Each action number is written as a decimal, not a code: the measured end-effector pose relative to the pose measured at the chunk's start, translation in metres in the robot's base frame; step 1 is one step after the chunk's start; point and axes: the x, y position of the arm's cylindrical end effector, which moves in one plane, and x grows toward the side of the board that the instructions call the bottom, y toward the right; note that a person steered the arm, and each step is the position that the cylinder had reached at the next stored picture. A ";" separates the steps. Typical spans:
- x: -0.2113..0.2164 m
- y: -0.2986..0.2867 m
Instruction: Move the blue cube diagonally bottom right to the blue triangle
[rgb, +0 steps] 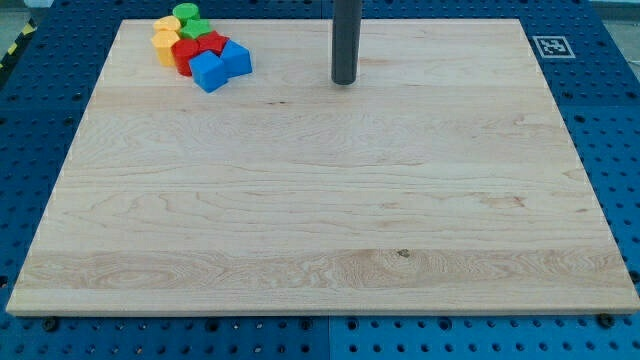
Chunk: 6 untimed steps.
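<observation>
The blocks lie in one tight cluster at the board's top left. A blue cube (209, 71) is at the cluster's bottom edge. A second blue block, the blue triangle (236, 58), touches it on its upper right. Red blocks (198, 47) sit just behind them. Yellow and orange blocks (166, 41) are on the cluster's left and green blocks (189, 17) at its top. My tip (344, 81) rests on the board to the right of the cluster, well apart from every block.
The wooden board (320, 220) lies on a blue perforated table. A black and white marker tag (550, 46) sits at the board's top right corner.
</observation>
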 end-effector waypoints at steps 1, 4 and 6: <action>0.000 0.000; -0.078 -0.020; 0.065 -0.052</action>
